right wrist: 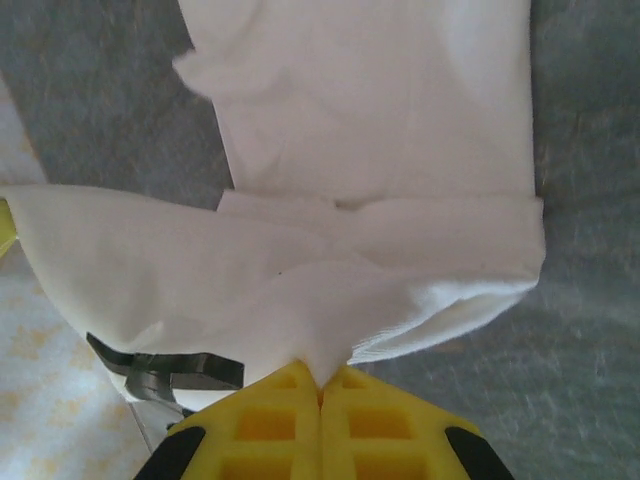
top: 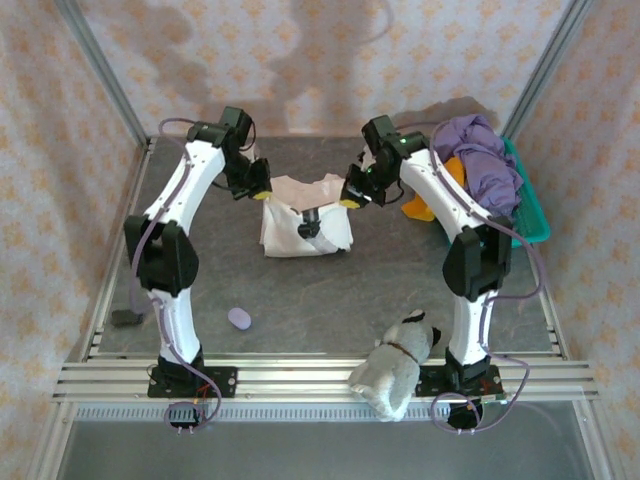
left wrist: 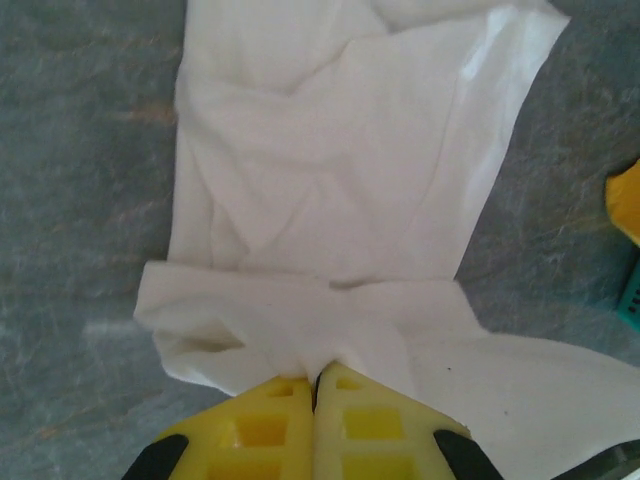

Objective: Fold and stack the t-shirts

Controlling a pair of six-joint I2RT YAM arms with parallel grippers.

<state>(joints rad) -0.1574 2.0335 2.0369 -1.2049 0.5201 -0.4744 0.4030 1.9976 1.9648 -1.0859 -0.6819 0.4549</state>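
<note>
Cloth held at two points, mid-fold. The cream-white t-shirt [top: 305, 228] lay near the middle of the table [top: 400, 290], its far part flat on the table, its near edge raised between the two arms. The left gripper [left wrist: 315, 378] was clenched on a small pinch of that edge, and cloth emerged from between its closed yellow fingers [left wrist: 260, 430]. The right gripper [right wrist: 322, 385] was clenched on the same edge at the opposite side, close to a black printed mark [right wrist: 165, 365]. A purple t-shirt [top: 480, 160] was heaped over the teal basket [top: 530, 215] at the far right, with an orange t-shirt [top: 420, 208] showing beneath it, just beside the right arm. A plush toy [top: 400, 365] lay at the near edge.

Probable faults from this position:
- **Slipping:** each hold took in little fabric, so a tug from either arm could pull the cloth free and let the fold collapse.
- **Skewed crease:** unequal travel of the two grippers would set the crease askew.
- **Bunching:** dragging the raised edge low over the flat layer could bunch that layer and undo its side folds.
- **Snagging:** the right arm could also catch the heaped shirts as it swung.
</note>
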